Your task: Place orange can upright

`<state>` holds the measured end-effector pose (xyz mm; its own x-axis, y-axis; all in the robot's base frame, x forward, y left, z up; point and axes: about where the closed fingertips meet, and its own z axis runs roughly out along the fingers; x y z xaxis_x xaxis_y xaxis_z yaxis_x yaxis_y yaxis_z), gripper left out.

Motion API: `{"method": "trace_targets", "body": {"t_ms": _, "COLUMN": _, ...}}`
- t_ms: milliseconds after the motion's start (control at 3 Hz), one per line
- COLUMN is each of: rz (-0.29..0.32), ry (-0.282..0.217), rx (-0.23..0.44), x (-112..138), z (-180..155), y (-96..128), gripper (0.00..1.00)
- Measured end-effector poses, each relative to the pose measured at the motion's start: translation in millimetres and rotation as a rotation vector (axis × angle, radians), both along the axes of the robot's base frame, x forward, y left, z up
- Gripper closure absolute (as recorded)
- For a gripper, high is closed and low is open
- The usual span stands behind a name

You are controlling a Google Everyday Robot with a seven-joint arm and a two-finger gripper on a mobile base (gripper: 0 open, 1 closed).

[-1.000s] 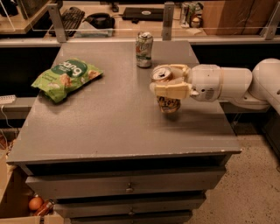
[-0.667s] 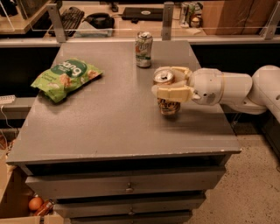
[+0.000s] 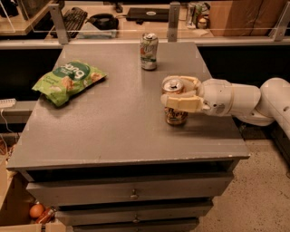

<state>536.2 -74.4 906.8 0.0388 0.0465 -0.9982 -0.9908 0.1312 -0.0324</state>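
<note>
Two knobbed drawer fronts (image 3: 133,195) sit nearest, stacked under the front lip of the grey desk (image 3: 113,136). Low left, beside the drawers, is a cardboard box (image 3: 11,199) with a round orange item (image 3: 36,210) at its foot. Cannot tell what that item is. The floor to the right is speckled.

Desk top, right of centre, fairly near the front edge: the orange can (image 3: 176,117) stands upright. Its silver top and pull tab face up. Its base looks to rest on the surface, with a shadow around it.

The pincer (image 3: 167,92) reaches in from the right on a white arm (image 3: 235,97), level with the can's upper half. One cream finger (image 3: 183,103) crosses the can's near side; the other runs behind the rim. The pincer is half open and still opening around the can, with the gap wider than the can. Below the near finger the label shows tan with dark script.

Further back, on the left side of the desk, a green snack bag (image 3: 68,80) lies flat, well apart from the orange can. Near the far edge, about the middle, a white-and-green can (image 3: 148,50) stands upright, apart from pincer and orange can, with nothing touching it.

Beyond the desk are two grey posts (image 3: 172,20). Behind them a pale counter carries a black keyboard (image 3: 72,19) at left and a dark flat device (image 3: 147,13) at centre.
</note>
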Motion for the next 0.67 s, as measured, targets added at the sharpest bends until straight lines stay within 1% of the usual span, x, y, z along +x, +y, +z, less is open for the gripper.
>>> {"method": "trace_targets", "body": {"t_ms": 333, "rz": -0.005, "ry": 0.013, "rx": 0.003, "x": 0.2, "z": -4.2, "y": -3.2, "gripper": 0.28}}
{"method": "trace_targets", "body": {"t_ms": 667, "rz": -0.011, "ry": 0.020, "rx": -0.003, "x": 0.2, "z": -6.3, "y": -6.9, "gripper": 0.00}}
